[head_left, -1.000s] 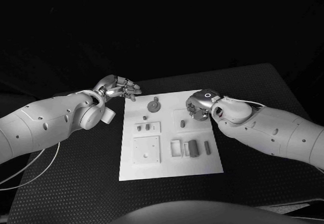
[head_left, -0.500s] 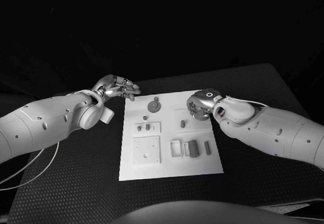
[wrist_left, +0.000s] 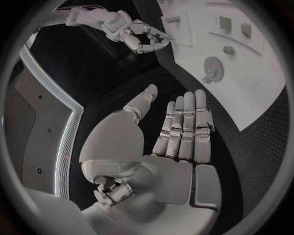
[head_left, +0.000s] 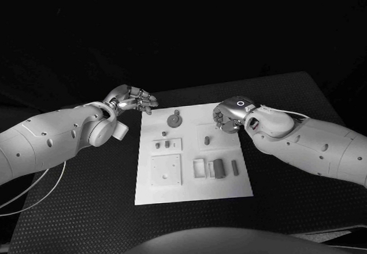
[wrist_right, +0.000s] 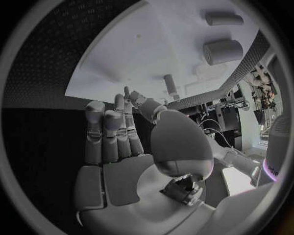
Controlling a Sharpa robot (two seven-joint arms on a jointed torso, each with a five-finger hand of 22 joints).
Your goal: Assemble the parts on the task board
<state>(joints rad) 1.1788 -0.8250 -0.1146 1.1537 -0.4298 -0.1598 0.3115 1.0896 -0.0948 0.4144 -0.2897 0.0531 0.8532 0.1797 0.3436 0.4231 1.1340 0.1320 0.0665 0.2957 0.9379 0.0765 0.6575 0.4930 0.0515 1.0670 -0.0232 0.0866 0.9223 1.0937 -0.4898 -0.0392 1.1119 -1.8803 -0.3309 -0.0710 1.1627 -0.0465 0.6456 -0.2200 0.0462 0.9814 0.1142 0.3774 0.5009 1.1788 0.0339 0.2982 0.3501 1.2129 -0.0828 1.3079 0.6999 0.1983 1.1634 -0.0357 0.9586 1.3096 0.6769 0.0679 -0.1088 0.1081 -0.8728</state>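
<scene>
right hand shifted farther up task board, empty, parts nearer

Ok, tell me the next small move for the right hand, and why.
Probably lower the right hand toward the small upright part just beside it on the task board and pinch it. The hand holds nothing, hovers over the board's far right corner, and the left hand waits off the board, open.
</scene>
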